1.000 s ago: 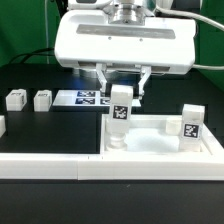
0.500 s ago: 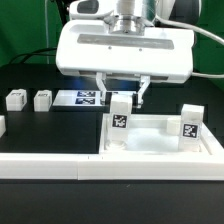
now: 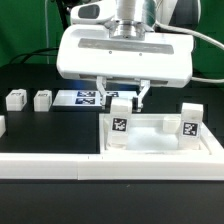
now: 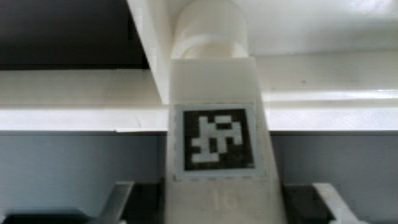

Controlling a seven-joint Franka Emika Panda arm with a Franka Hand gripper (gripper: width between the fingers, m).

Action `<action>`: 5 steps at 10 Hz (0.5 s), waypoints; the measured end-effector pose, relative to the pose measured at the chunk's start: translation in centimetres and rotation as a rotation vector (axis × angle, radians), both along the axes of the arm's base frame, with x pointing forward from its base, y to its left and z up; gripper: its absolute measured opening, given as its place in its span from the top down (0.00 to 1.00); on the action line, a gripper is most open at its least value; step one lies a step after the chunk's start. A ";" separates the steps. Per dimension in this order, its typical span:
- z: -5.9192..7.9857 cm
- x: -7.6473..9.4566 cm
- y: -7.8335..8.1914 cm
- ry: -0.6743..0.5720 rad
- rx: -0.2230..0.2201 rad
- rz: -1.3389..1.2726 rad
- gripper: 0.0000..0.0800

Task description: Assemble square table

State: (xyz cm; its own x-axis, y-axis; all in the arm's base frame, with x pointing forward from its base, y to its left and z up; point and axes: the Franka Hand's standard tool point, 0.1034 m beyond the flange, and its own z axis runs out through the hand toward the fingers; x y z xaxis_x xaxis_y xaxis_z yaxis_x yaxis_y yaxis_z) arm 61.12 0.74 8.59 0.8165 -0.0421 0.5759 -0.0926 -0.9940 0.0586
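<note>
The white square table top (image 3: 158,146) lies at the exterior view's right. One white tagged leg (image 3: 120,126) stands upright in its left corner, and a second leg (image 3: 190,123) stands in its right corner. My gripper (image 3: 123,95) hangs straight above the left leg, shut, with a finger on each side of the leg's top, holding it. In the wrist view the leg (image 4: 217,120) runs down the middle. The fingers (image 4: 121,197) grip it on both sides. The top's rim (image 4: 71,100) shows behind.
Two loose white legs (image 3: 15,99) (image 3: 42,99) lie on the black table at the exterior view's left. The marker board (image 3: 88,98) lies behind the gripper. A long white border rail (image 3: 50,165) runs along the front. Another white piece (image 3: 2,125) shows at the left edge.
The gripper was shut on the left leg a second ago. It has lowered the leg and still holds it, and the leg stays upright in the corner.
</note>
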 end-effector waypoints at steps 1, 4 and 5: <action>-0.2 -0.1 0.0 0.012 0.002 0.000 0.54; -0.4 -0.2 0.0 0.018 0.000 0.004 0.22; -0.4 -0.2 0.0 0.018 -0.001 0.005 0.20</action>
